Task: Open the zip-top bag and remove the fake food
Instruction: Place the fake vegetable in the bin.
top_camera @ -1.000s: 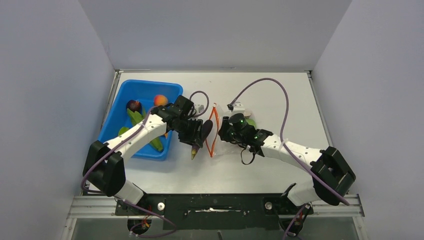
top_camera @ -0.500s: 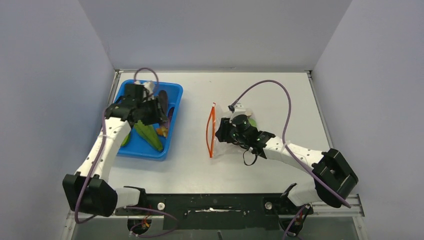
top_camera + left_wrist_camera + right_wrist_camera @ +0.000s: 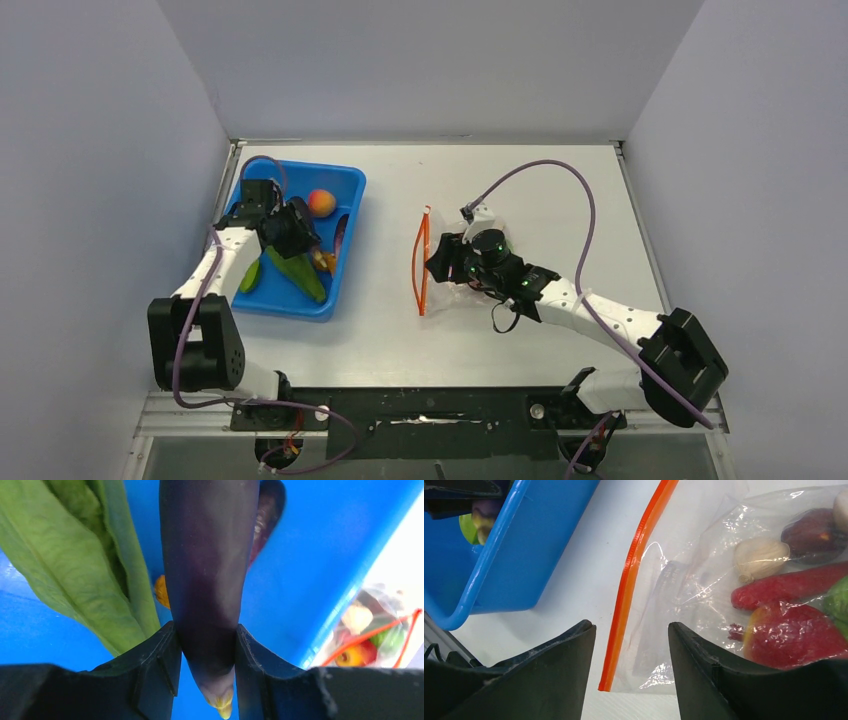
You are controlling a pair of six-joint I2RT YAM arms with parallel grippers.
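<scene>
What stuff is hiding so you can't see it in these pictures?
- Food in the bag: in the right wrist view, the right edge cuts some off. In the top view, the right gripper covers it.
- Eggplant: in the left wrist view, the top edge cuts off its far end.
- Left gripper: in the top view, its fingers are lost under its dark wrist.

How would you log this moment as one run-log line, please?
left hand: shut on purple eggplant, over blue bin | right hand: open, astride zip-top bag zipper | fake food: several pieces inside bag

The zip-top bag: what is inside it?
Inside the zip-top bag: a whitish piece, a dark brownish piece, red pieces, a green piece. The right gripper covers part of it.
</scene>
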